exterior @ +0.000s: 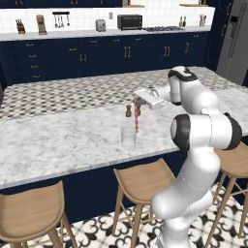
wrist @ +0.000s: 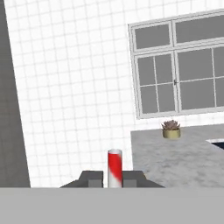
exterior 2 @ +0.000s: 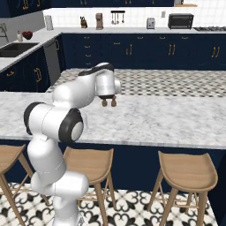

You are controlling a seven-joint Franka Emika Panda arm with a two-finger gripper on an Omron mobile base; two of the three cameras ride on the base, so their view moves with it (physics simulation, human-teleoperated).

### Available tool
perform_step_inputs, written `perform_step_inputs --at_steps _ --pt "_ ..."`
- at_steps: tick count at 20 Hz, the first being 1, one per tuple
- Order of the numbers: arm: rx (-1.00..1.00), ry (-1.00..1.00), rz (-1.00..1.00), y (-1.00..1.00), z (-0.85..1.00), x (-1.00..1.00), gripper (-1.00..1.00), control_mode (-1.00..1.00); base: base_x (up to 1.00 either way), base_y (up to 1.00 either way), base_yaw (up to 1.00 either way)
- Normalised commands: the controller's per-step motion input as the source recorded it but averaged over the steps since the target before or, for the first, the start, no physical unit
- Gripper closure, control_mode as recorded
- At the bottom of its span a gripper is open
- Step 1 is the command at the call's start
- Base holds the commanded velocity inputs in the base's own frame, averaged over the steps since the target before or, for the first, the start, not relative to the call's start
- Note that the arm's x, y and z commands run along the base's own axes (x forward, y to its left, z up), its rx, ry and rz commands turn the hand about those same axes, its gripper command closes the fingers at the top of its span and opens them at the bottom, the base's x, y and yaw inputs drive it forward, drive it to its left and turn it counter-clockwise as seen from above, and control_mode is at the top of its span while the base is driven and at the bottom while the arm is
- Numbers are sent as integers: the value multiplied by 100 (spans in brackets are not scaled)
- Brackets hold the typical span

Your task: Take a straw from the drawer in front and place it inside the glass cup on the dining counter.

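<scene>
Marble dining counter (exterior: 58, 140): gripper (exterior: 137, 102) pinches straw (exterior: 137, 118) above glass cup (exterior: 128, 137); shaker (exterior: 128, 111) beside.

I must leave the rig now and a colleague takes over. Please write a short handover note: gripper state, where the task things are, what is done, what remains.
Gripper: shut on the straw, seen in the left base view and the hand view.
Straw: red and white striped, hanging upright from the gripper over the dining counter.
Glass cup: upright on the dining counter, below the straw; I cannot tell whether the straw tip is already inside the rim.
Done: straw brought to the cup.
Left: lower it if needed, release it in the cup, withdraw.
</scene>
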Motion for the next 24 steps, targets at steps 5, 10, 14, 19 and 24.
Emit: perform_step_inputs --at_steps 5,10,14,19,24 --pt "4 -14 0 2 -10 0 100 -100 0 0 0" --pt "5 -2 0 0 -22 0 100 -100 0 0 0" --pt "4 0 0 0 -20 0 100 -100 0 0 0" --pt "1 0 0 0 -16 0 100 -100 0 0 0" --pt "3 -2 0 0 0 0 100 -100 0 0 0"
